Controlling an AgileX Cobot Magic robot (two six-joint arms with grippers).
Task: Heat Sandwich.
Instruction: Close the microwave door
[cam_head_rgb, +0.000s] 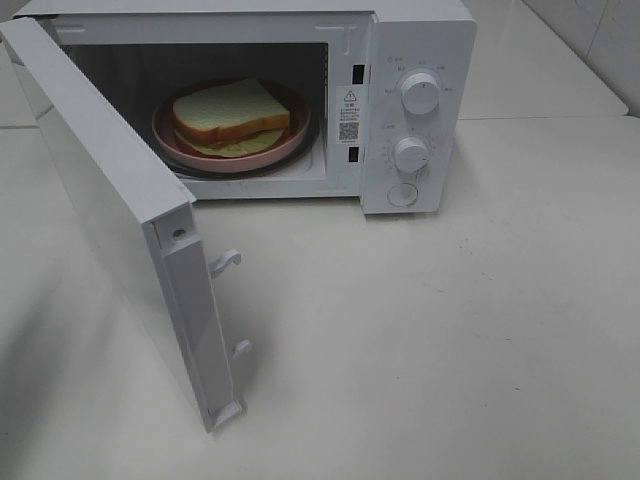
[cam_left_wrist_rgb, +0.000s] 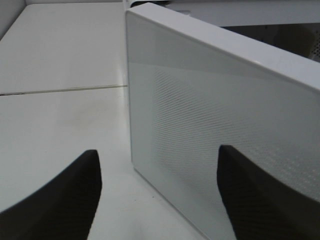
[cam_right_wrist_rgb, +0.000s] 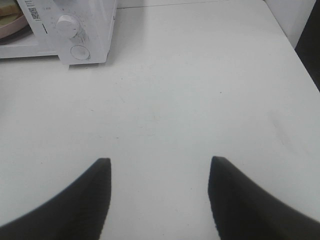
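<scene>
the pale white-bread sandwich with brown crusts (cam_head_rgb: 232, 112) lies on a round pink plate (cam_head_rgb: 240, 162) inside the boxy white microwave (cam_head_rgb: 420, 50), its door (cam_head_rgb: 100, 190) wide open. left gripper (cam_left_wrist_rgb: 159, 155), spread and empty, faces the door's outer panel; right gripper (cam_right_wrist_rgb: 159, 162) likewise empty. a glancing push may shove the oven, leaving it unlatched.

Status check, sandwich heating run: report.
Left gripper open at the door. Right gripper open, empty, over table. Sandwich on plate inside microwave. Door wide open.
</scene>
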